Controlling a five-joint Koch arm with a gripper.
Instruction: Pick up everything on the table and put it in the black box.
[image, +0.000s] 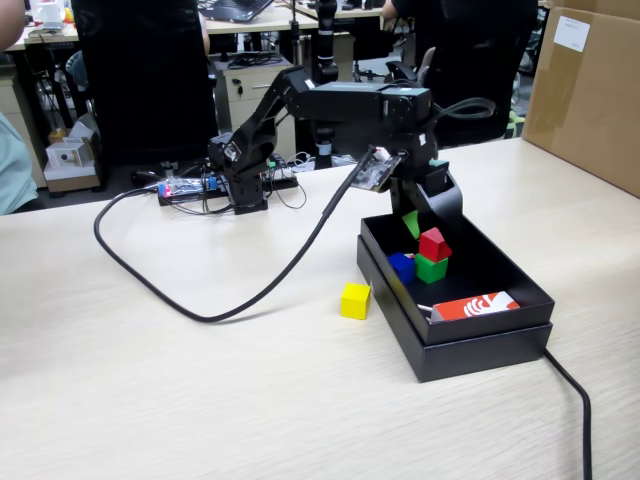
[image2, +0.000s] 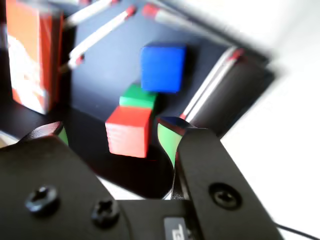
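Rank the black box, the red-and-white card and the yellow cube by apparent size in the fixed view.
1. Black box, clearly largest.
2. Card, lying inside the box.
3. Yellow cube, on the table outside the box; smallest, though not by much.

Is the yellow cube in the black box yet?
No. The yellow cube sits on the table, just outside the black box's wall.

Fingers apart, pointing down.

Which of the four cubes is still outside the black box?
The yellow cube. It sits on the table beside the black box, while the red, green and blue cubes are inside it.
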